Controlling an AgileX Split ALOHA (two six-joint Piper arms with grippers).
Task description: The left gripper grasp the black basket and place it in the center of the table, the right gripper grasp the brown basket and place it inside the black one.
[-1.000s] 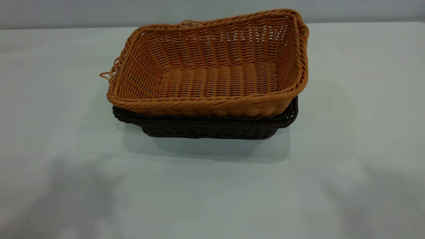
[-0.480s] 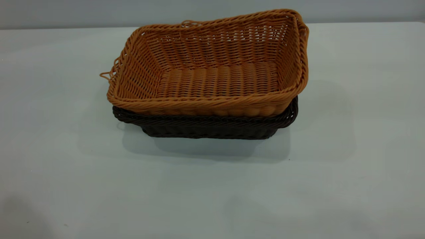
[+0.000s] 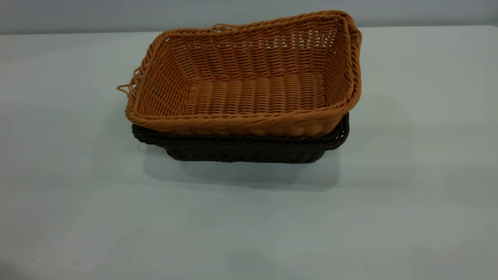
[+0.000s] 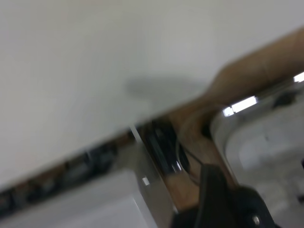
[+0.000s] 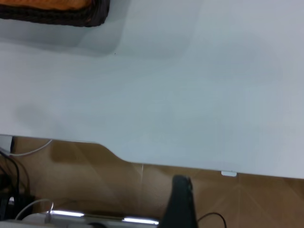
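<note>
Fingers: we couldn't tell the state on either side. Only a dark tip of the left gripper (image 4: 223,199) and one of the right gripper (image 5: 181,202) showed, both off the table (image 3: 408,194) edge. The brown basket (image 3: 249,83) sat nested, tilted, inside the black basket (image 3: 249,149), well clear of both.

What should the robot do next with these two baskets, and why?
Probably nothing more than keep both arms pulled back. The brown basket already sits nested inside the black basket near the middle of the table, and neither arm appears in the exterior view, so the job looks finished.
</note>
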